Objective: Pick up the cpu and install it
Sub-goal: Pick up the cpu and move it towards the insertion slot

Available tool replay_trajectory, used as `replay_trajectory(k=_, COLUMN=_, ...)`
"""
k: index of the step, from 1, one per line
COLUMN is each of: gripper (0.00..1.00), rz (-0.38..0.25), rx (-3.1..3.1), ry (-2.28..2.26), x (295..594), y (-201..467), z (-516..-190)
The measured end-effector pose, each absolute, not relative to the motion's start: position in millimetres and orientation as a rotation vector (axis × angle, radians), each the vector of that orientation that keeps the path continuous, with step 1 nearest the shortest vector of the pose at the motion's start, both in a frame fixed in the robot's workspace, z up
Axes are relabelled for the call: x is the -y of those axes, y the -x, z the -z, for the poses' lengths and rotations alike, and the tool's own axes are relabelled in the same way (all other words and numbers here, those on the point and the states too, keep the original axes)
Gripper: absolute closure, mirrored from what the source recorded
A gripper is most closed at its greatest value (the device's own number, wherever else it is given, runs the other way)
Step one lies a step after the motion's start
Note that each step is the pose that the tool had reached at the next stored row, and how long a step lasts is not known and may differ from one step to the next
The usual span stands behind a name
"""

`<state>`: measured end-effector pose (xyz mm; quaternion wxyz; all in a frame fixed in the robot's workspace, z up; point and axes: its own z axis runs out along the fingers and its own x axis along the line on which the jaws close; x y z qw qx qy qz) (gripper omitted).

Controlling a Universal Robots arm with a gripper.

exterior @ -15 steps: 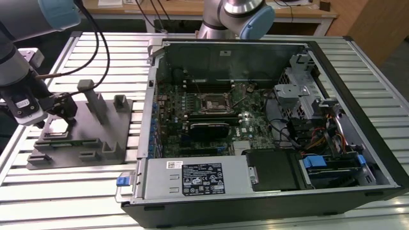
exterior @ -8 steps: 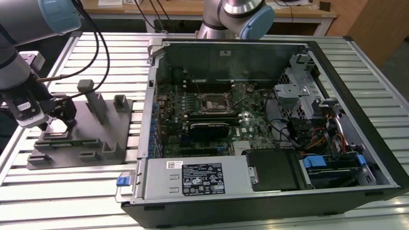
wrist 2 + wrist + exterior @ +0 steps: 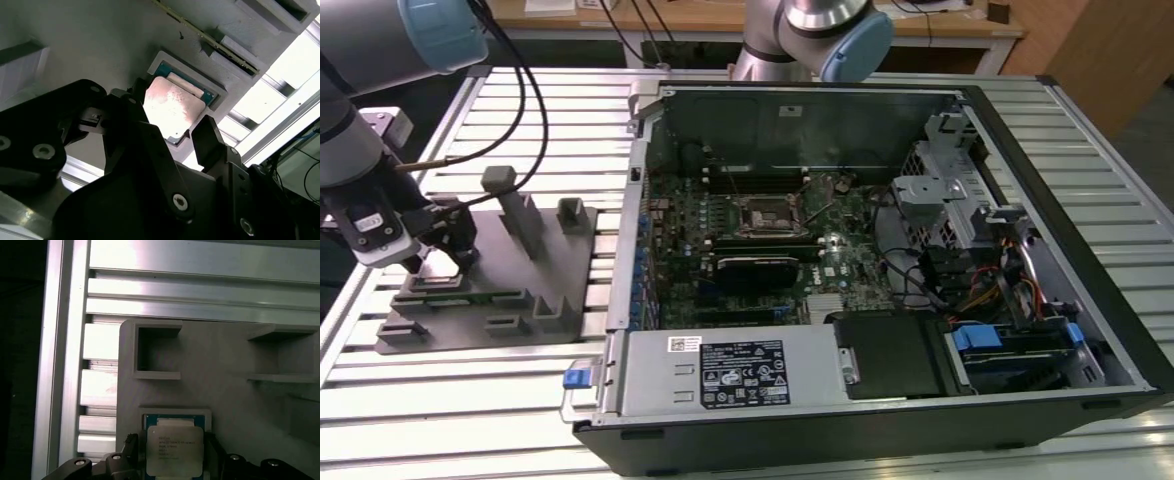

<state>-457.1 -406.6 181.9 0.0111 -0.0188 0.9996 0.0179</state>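
Gripper [image 3: 173, 111] spread and straddling the cpu [image 3: 175, 452], which is lying in its pocket [image 3: 175, 412] on the grey tray [image 3: 460, 312]; I am watching for an uneven close tilting the cpu and jamming it against the pocket wall

1. The cpu [image 3: 175, 450] is a small flat square chip: silvery metal top, thin greenish-teal rim peeking out around it.
2. In the first wrist view the lid has a few lines of small dark print. In the second wrist view [image 3: 172, 112] it just glares pale and shiny.
3. It's lying flat, lid up, edges lined up square with a shallow square recess [image 3: 175, 411] that frames it.
4. That recess is in the grey moulded plastic tray [image 3: 225, 370], right by one of its edges. The tray [image 3: 494, 300] sits at the exterior view's left.
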Motion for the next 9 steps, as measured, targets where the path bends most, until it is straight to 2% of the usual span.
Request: replay_trajectory(k=9, gripper=0.36, rz=-0.056, rx=-3.118, ry=0.057, x=406.6, y=456.1, z=-182.4)
